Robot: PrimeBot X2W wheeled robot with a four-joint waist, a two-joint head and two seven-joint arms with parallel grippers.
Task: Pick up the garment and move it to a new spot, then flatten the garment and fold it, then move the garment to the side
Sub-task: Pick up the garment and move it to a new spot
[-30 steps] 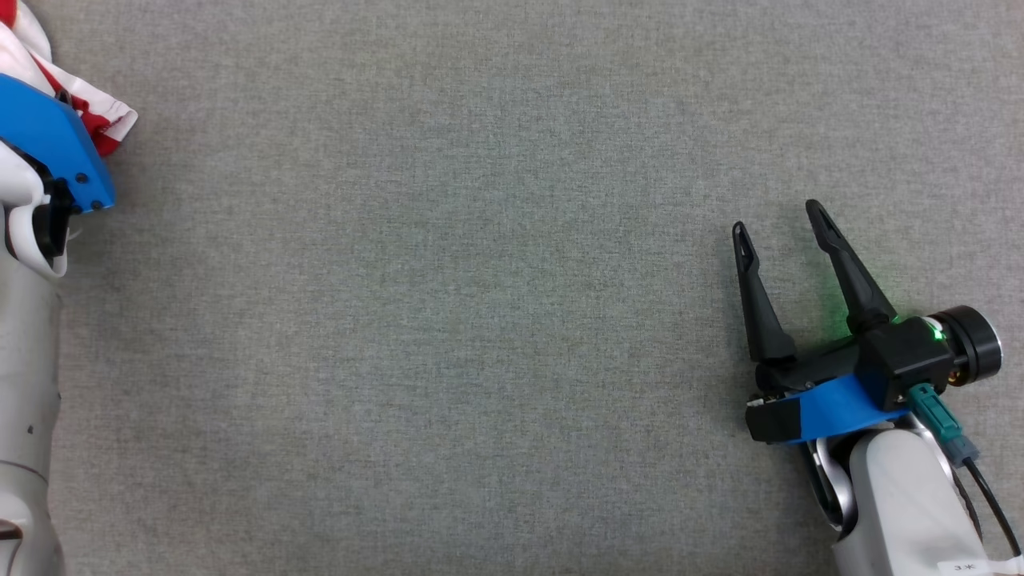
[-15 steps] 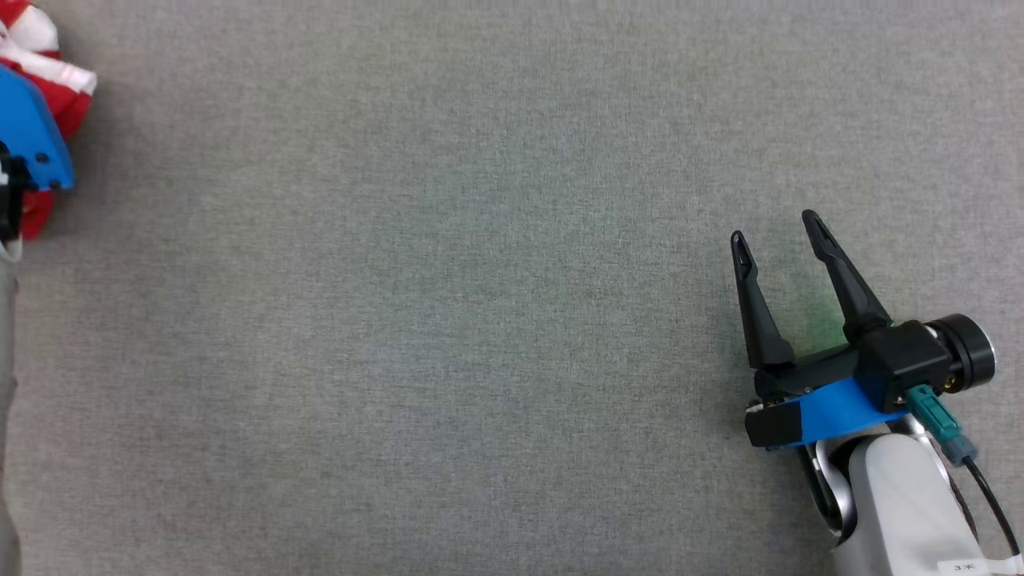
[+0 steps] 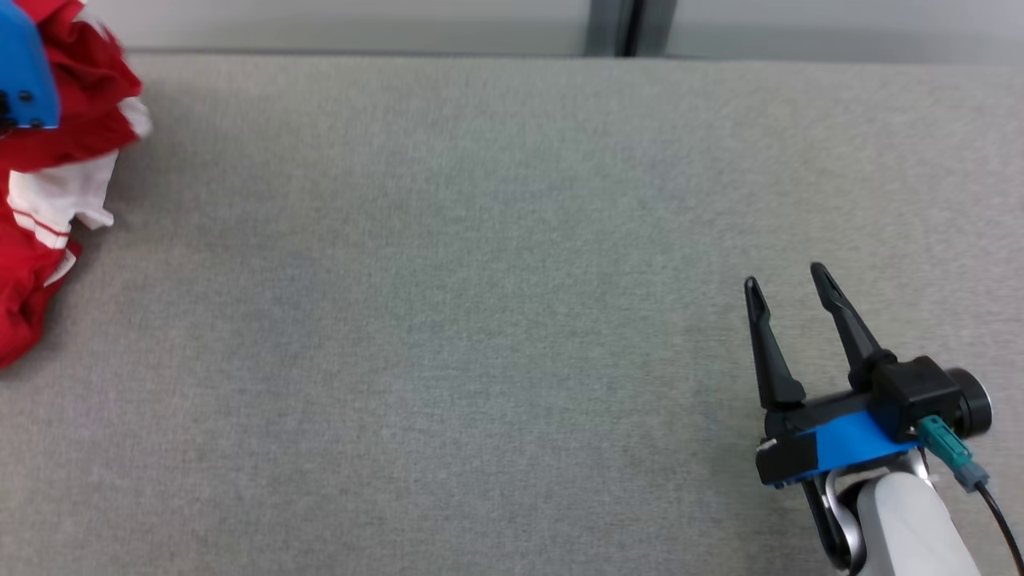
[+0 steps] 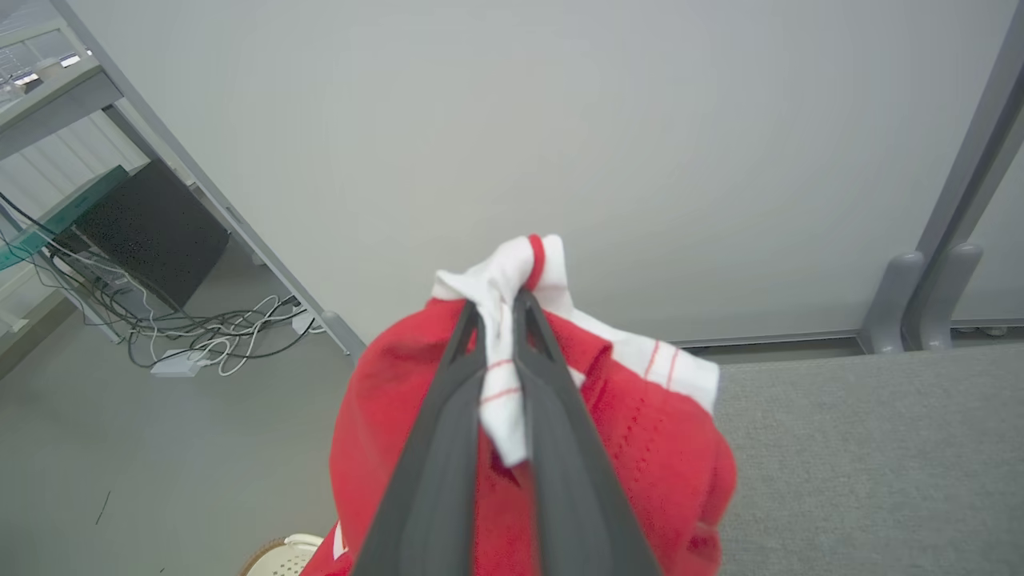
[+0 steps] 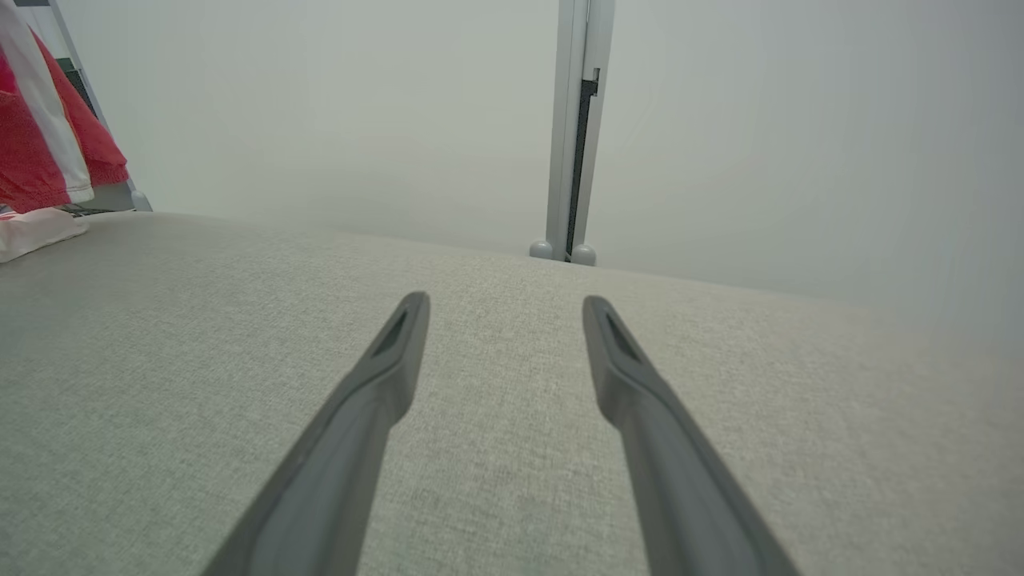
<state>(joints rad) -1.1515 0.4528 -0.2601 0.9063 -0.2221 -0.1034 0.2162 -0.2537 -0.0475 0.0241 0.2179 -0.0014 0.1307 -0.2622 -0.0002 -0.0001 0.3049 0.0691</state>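
The garment (image 3: 56, 184) is red and white and hangs bunched at the far left edge of the grey table (image 3: 480, 280). In the left wrist view my left gripper (image 4: 502, 308) is shut on a white fold of the garment (image 4: 632, 416), with red cloth draped around the fingers. Its blue wrist cover (image 3: 24, 72) shows at the head view's top left corner. My right gripper (image 3: 788, 276) stands open low over the table at the lower right, nothing between its fingers (image 5: 400, 336). A red and white part of the garment (image 5: 40, 136) shows at the right wrist view's far left.
A grey wall with an upright metal post (image 3: 612, 28) runs along the table's far edge. Beyond the table's left end, the left wrist view shows floor with a tangle of cables (image 4: 192, 336) and a dark box (image 4: 152, 232) under a shelf frame.
My left gripper has shut on the garment and lifted it off the table. The head camera has tilted up, so the table's far edge and wall now show. The right gripper stays open.
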